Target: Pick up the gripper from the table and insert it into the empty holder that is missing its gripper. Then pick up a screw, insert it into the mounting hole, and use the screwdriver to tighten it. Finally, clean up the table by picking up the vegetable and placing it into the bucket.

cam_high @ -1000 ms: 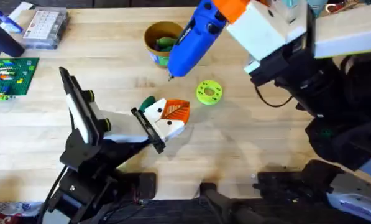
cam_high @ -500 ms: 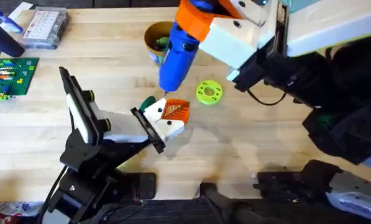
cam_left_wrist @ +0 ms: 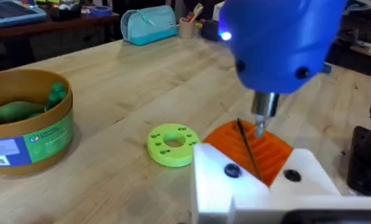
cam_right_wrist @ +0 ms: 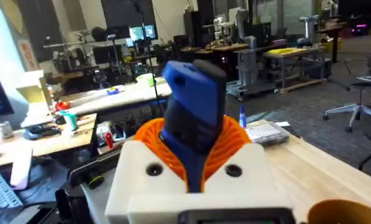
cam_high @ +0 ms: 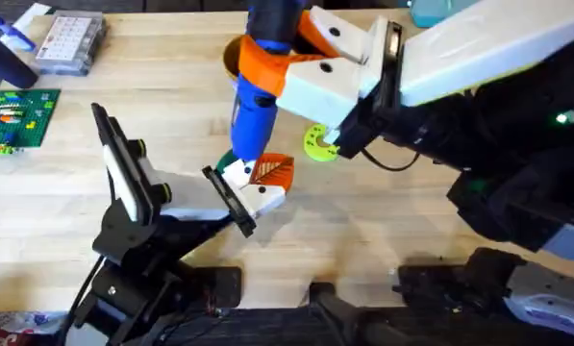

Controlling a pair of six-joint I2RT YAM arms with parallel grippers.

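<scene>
From overhead, the right gripper [cam_high: 285, 72] is clamped on the screwdriver [cam_high: 252, 115], which has swung from a slant over the bucket [cam_high: 233, 60] to nearly upright, its tip now down at the white and orange gripper part [cam_high: 260, 181] near the middle of the table [cam_high: 56, 207]. The left gripper [cam_high: 237, 199] reaches in from the near left edge and meets that part; its claw is shut. The lime-green disc [cam_high: 317, 144] lies just beside, half under the right arm. In the left wrist view, the screwdriver's [cam_left_wrist: 284, 43] metal bit hangs just over the orange ribbed pad [cam_left_wrist: 260, 146], a small light glowing on the blue body; the green vegetable [cam_left_wrist: 23, 111] already sits in the bucket [cam_left_wrist: 30, 140], left of the disc [cam_left_wrist: 170, 144]. In the right wrist view, the white and orange fingers [cam_right_wrist: 141, 171] hug the blue screwdriver [cam_right_wrist: 194, 118] firmly. The shift suggests the tightening step is at hand, the bit lining up with the mounting hole; the screw itself is not clear.
</scene>
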